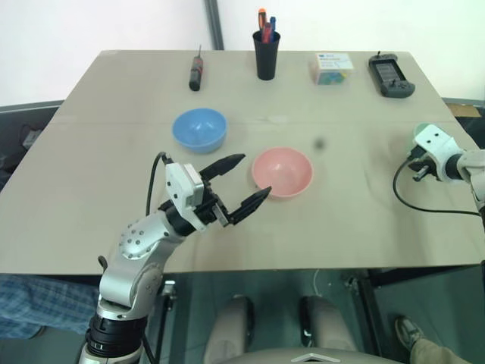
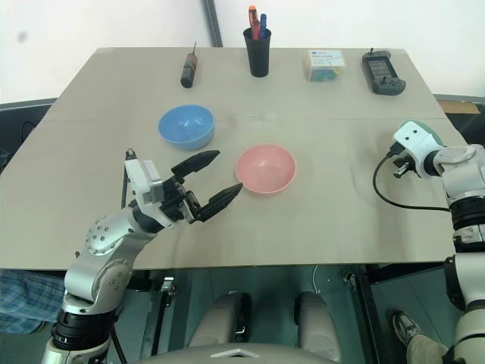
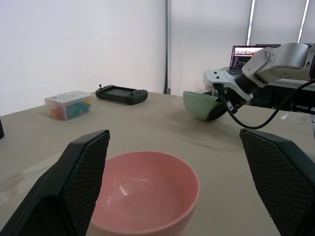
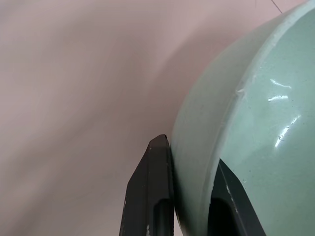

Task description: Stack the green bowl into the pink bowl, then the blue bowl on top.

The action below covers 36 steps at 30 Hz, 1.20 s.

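Observation:
The green bowl [image 3: 199, 104] sits tilted near the table's right edge. My right gripper [image 4: 191, 153] is shut on its rim, one finger [image 4: 152, 191] outside the wall and the other inside. The pink bowl [image 1: 283, 171] rests upright at the table's middle. Just to its left hovers my left gripper [image 1: 255, 175], open and empty, its fingers [image 3: 78, 182] spread wide toward the pink bowl [image 3: 142, 189]. The blue bowl [image 1: 200, 129] stands upright behind the left gripper, farther back and to the left of the pink bowl.
Along the table's far edge lie a screwdriver [image 1: 196, 70], a black cup of pens [image 1: 266, 51], a small box of coloured pieces [image 1: 331, 67] and a black handheld controller [image 1: 390, 74]. A black cable [image 1: 424, 201] loops on the table by my right wrist.

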Tool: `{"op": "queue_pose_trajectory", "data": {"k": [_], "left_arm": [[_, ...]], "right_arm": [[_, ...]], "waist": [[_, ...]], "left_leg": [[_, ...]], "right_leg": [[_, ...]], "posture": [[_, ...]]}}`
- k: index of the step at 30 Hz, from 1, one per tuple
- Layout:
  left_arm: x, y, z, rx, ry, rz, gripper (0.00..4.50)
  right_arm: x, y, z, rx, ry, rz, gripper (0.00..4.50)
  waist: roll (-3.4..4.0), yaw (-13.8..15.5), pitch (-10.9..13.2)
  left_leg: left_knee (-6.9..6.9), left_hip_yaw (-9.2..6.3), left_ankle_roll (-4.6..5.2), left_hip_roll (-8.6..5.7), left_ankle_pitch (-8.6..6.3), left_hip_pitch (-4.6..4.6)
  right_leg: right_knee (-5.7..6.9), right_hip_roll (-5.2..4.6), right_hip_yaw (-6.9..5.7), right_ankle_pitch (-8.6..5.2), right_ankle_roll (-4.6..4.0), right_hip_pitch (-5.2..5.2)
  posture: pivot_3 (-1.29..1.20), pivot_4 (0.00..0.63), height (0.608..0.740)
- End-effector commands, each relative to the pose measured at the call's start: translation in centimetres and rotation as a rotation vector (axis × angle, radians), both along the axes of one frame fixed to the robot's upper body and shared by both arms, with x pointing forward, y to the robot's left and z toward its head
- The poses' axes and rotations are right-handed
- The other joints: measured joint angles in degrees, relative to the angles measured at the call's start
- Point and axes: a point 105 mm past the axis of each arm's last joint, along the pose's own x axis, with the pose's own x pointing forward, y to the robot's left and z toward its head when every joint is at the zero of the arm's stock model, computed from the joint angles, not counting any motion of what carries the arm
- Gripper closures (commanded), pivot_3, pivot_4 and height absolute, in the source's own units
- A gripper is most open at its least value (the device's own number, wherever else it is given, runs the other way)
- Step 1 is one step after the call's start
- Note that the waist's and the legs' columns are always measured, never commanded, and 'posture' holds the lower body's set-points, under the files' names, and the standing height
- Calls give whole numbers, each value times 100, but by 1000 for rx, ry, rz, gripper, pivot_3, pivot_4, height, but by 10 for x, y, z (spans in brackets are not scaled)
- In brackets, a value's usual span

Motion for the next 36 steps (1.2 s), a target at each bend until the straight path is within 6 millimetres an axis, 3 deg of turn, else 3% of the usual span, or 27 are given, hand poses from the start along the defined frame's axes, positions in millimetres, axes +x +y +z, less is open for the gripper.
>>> {"op": "queue_pose_trajectory", "data": {"k": [1,5,14,23,30,34,36], "left_arm": [[-2,4,5,1,-36,11,0],[-1,12,1,11,-28,40,0],[5,40,-7,46,-21,152,0],[4,62,-21,102,-3,249,0],[1,67,-25,119,2,262,0],[0,67,-27,129,5,265,0],[0,66,-27,128,5,263,0]], "right_arm": [[3,22,31,11,-93,105,4436],[-3,79,72,16,-179,345,4436],[-43,187,90,-37,-217,754,4436],[-79,250,88,-136,-256,1047,4436],[-93,271,88,-125,-251,1139,4436],[-96,276,87,-122,-244,1155,2943],[-96,276,86,-126,-240,1153,1901]], "waist": [[3,-14,2],[11,-31,6],[11,11,6],[11,5,6],[9,24,5],[9,3,6],[10,0,5]], "left_leg": [[0,0,0,0,0,-1],[0,0,0,3,0,0],[5,-20,0,5,0,-8],[15,-40,-1,-1,0,-41],[16,-49,-1,-4,1,-42],[15,-51,-1,-5,1,-42],[15,-50,-1,-4,1,-40]], "right_leg": [[0,0,0,0,0,-1],[2,2,1,0,0,-4],[5,1,-10,0,0,-7],[3,-3,-35,0,0,-24],[4,-7,-43,0,-1,-23],[6,-8,-42,0,-1,-23],[10,-7,-43,0,-1,-24]], "posture": [[0,150,740],[0,150,740],[0,150,740],[0,150,740],[0,150,740],[0,150,740],[0,150,740]]}}
